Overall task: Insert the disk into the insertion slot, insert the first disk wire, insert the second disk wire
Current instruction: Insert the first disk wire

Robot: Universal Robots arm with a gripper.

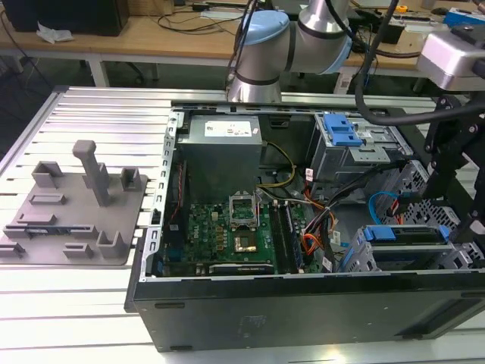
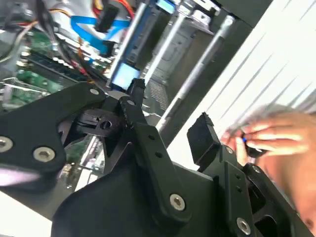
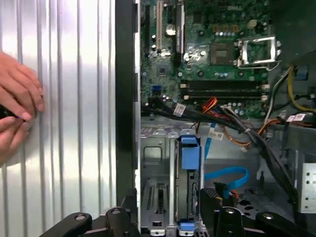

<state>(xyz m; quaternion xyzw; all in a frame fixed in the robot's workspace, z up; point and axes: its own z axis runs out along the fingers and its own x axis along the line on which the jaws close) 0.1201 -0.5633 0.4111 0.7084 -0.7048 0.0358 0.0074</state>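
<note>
Disk [image 1: 405, 235], blue-framed, is seen seated in the insertion slot [image 1: 358, 259] at the exterior view's right of the open computer case [image 1: 227, 303] on the slatted worktop [image 1: 98, 114]. The first disk wire [image 1: 383, 203] is looped just above it.

In the second wrist view, the gripper [image 2: 168, 113] is shown spread, with nothing held, and a person's hand [image 2: 276, 143] is seen beyond the case wall.

In the first wrist view, the gripper [image 3: 170, 213] is poised over the disk [image 3: 190, 153], with the wire's loop [image 3: 229, 174] beside it and the hand [image 3: 17, 113] on the worktop.

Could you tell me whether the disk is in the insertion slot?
In: the disk, blue carrier showing, sits between the insertion slot walls.
</note>
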